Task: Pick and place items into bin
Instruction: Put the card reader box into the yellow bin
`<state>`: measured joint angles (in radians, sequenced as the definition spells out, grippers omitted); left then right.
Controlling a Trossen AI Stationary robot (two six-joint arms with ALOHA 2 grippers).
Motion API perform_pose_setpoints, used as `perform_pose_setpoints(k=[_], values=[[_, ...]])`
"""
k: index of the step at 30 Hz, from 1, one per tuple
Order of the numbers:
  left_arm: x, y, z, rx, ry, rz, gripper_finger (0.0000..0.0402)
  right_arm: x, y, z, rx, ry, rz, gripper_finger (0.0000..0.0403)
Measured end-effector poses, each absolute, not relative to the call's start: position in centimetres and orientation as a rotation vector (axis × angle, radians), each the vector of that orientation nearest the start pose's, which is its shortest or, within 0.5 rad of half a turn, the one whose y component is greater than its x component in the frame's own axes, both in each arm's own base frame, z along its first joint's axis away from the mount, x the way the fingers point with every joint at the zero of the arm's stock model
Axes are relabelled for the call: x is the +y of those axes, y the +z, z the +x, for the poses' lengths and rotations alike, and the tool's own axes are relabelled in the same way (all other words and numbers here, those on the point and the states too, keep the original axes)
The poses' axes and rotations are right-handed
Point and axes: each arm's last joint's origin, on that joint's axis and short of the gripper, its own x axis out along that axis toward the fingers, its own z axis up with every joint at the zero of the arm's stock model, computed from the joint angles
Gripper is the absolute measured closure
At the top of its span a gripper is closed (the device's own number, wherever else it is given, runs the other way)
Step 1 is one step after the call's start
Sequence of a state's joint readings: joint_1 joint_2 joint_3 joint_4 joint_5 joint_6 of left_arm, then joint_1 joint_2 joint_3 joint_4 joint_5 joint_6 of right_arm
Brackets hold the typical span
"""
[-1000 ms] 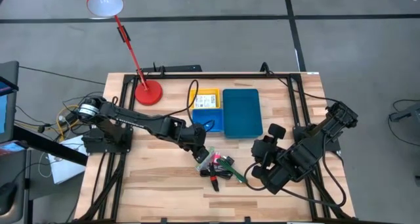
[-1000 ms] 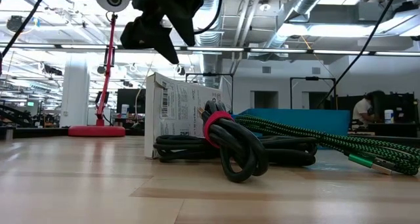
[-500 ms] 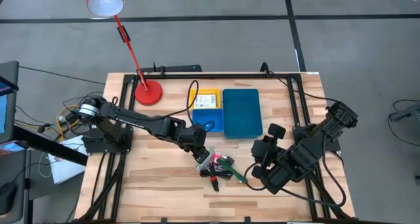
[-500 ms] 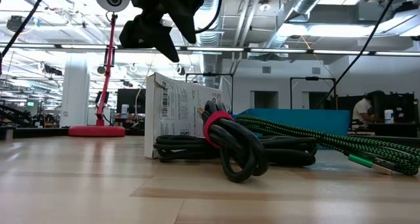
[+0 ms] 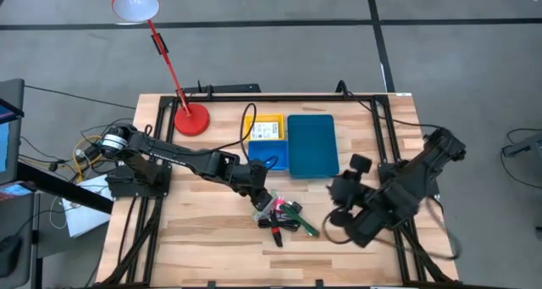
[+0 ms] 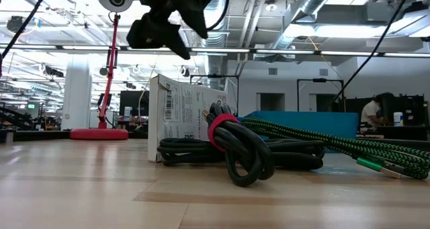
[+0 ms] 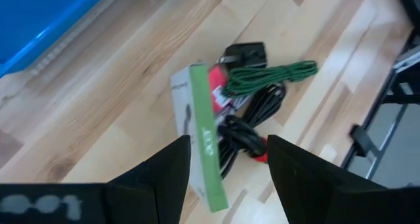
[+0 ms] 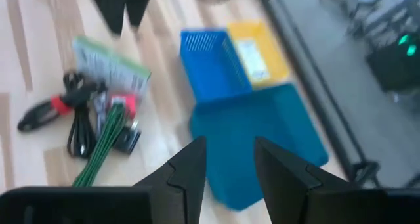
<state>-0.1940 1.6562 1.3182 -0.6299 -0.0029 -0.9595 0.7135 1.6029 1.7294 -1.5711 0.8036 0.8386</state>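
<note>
The items lie in a pile near the middle of the table: a white labelled box with a green edge [image 7: 200,138] standing on its edge, a green cord [image 7: 269,76], a pink piece [image 5: 277,206] and a coiled black cable with a red tie [image 6: 228,148]. My left gripper [image 5: 258,196] hovers open just above the box [image 6: 181,115], clear of it. The bin stands beyond the pile: a large teal compartment [image 5: 312,145], a small yellow one [image 5: 267,128] and a small blue one [image 5: 267,158]. My right gripper [image 5: 339,191] is open and empty to the right of the pile.
A red desk lamp stands with its base [image 5: 191,119] at the table's far left. A white labelled card [image 5: 266,130] lies in the yellow compartment. Bare wood [image 5: 195,238] shows along the near side, left of the pile.
My right arm has risen a little, its gripper staying open. My left gripper has stayed almost still above the box. The items have not moved.
</note>
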Motion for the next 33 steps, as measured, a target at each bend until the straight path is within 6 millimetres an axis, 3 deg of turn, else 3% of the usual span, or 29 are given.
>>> perform_pose_setpoints(k=[9, 15, 23, 33], values=[[-6.6, 26.3, 34.4, 0.943, 0.28, -0.762, 0.0212, 11.6, 42.8, 16.3, 0.682, -0.424, -0.145, 0.028], [-6.0, 27.3, 34.6, 0.935, 0.288, -0.772, 0.0212, 8.9, 44.8, 13.3, 0.603, -0.406, -0.058, 0.028], [-6.1, 28.5, 37.0, 1.062, 0.303, -0.652, 0.0212, 8.0, 45.3, 12.4, 0.573, -0.408, -0.032, 0.028], [-6.5, 26.2, 39.6, 1.283, 0.387, -0.561, 0.0212, 8.6, 44.9, 13.0, 0.601, -0.4, -0.046, 0.028]])
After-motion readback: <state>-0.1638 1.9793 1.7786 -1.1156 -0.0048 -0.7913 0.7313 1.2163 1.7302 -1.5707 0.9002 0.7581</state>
